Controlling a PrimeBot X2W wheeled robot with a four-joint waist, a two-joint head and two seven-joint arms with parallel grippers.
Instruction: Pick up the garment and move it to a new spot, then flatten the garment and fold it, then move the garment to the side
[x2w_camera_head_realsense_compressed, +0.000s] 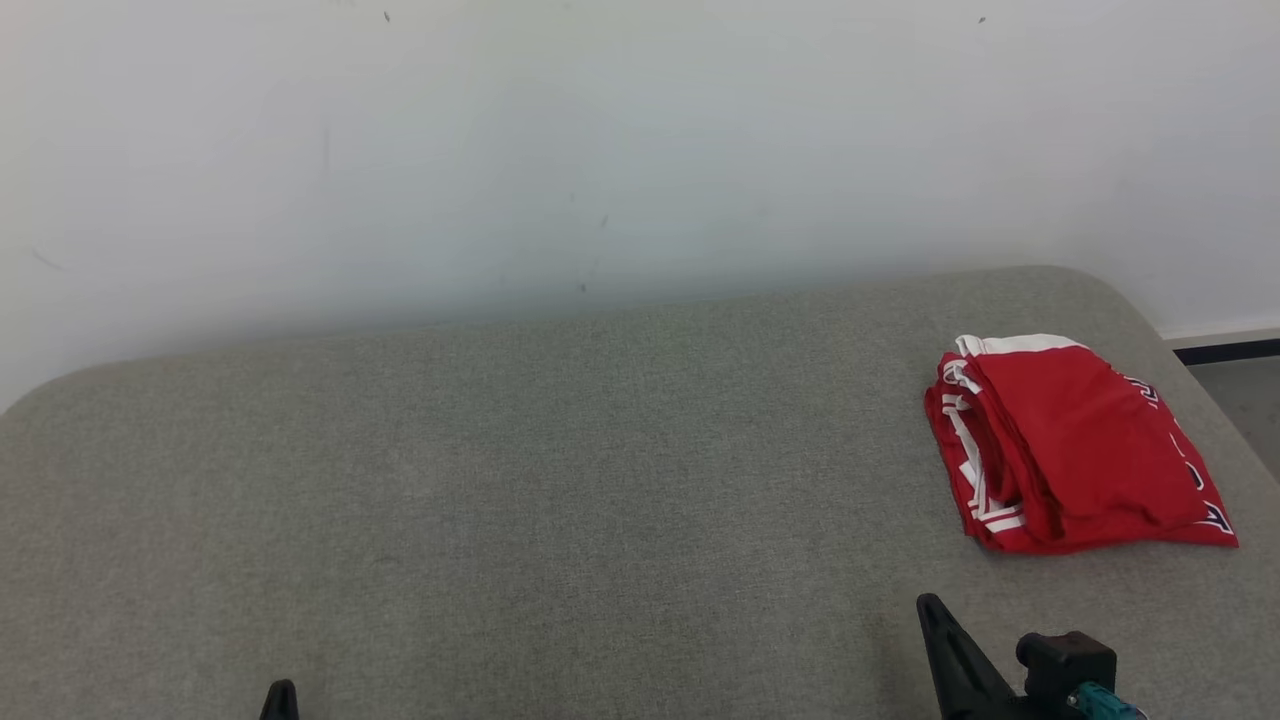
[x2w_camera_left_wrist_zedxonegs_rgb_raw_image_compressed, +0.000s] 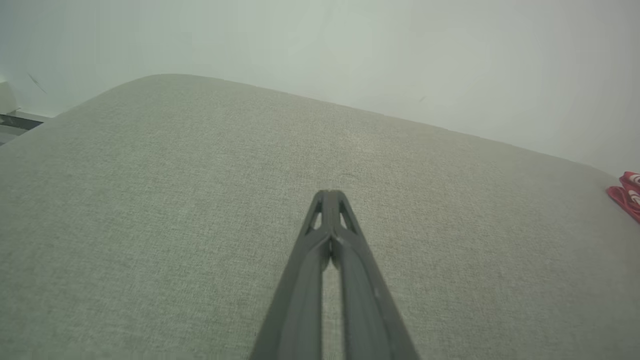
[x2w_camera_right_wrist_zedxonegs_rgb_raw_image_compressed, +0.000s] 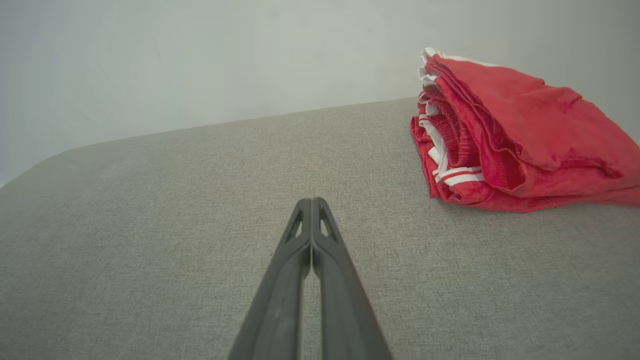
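The red cloth garment with white stripes (x2w_camera_head_realsense_compressed: 1075, 445) lies folded at the right side of the grey cloth-covered bench (x2w_camera_head_realsense_compressed: 560, 480). The left hand (x2w_camera_left_wrist_zedxonegs_rgb_raw_image_compressed: 329, 196) and right hand (x2w_camera_right_wrist_zedxonegs_rgb_raw_image_compressed: 311, 202) are both pressed together, empty. The job looks done.

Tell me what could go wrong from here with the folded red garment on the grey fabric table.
1. The folded red-and-white garment lies near the right edge of the grey fabric-covered table; a nudge that way could slide it off.
2. Its stacked layers face the right gripper; pinching only the top ones might undo the fold.
3. The right gripper and left gripper are both shut; approaching so would likely shove the cloth, not grasp it.
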